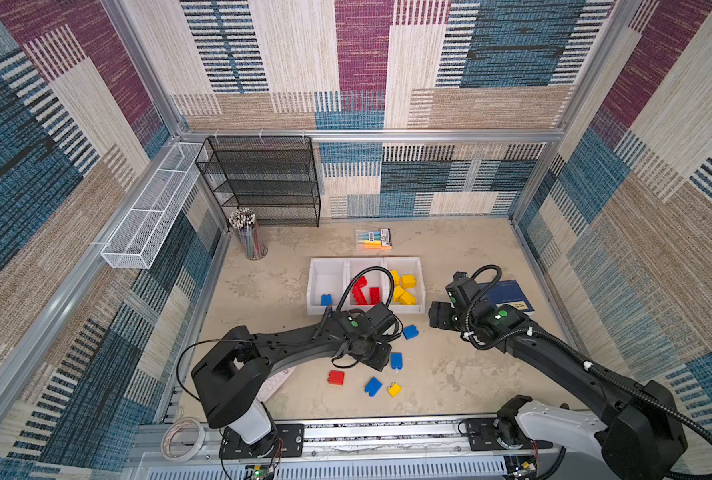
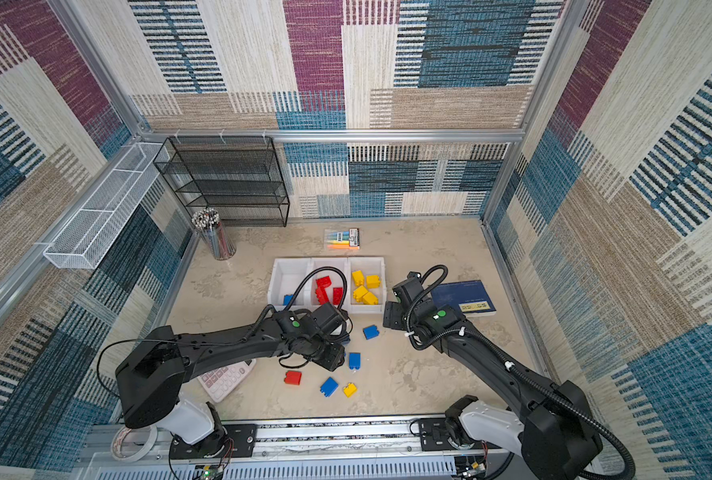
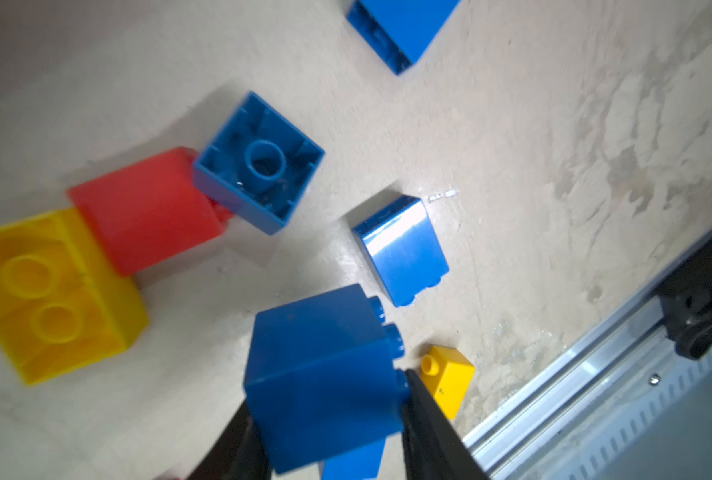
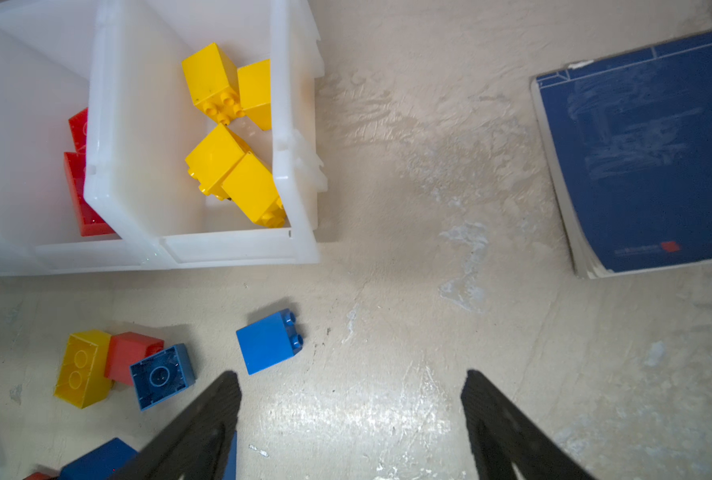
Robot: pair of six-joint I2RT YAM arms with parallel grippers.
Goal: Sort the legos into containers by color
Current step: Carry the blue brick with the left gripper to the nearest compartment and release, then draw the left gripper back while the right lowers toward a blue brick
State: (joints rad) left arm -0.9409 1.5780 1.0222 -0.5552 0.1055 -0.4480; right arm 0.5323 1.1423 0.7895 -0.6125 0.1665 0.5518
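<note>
Because the left arm [image 1: 296, 338] lies across the middle of both top views, we can hardly see what its gripper holds from above. Its cable [image 1: 370, 272] also crosses the red legos [image 1: 362, 291] in the middle of the three containers [image 1: 329, 261]. The calculator [image 2: 225, 380] peeks out from under that arm. The right arm [image 1: 553, 353] covers a corner of the blue book [image 1: 508, 297], which the right wrist view cuts off at its edge.

Only the left wrist view shows the left gripper [image 3: 328, 392] clamped on a blue brick [image 3: 321, 357], a finger pressed against each side. Whether that brick is clear of the table we cannot tell. Both wrist views reveal a cluster hidden from above: a yellow brick [image 3: 54, 299], a red brick [image 3: 150, 208] and an upturned blue brick [image 3: 258, 162], touching one another. The right wrist view shows the right gripper [image 4: 350, 374] spread wide with nothing between its fingers, above the table near the containers. Bin by bin, those hold one blue lego [image 1: 326, 299], the red ones and the yellow legos [image 1: 404, 286].

Five other loose bricks [image 1: 373, 385] lie on the mottled beige table [image 1: 470, 374] in front of the bins. Patchwork woven panels [image 1: 512, 62] in blue, plum and beige wall the cell, set in an aluminium frame [image 1: 370, 135].
</note>
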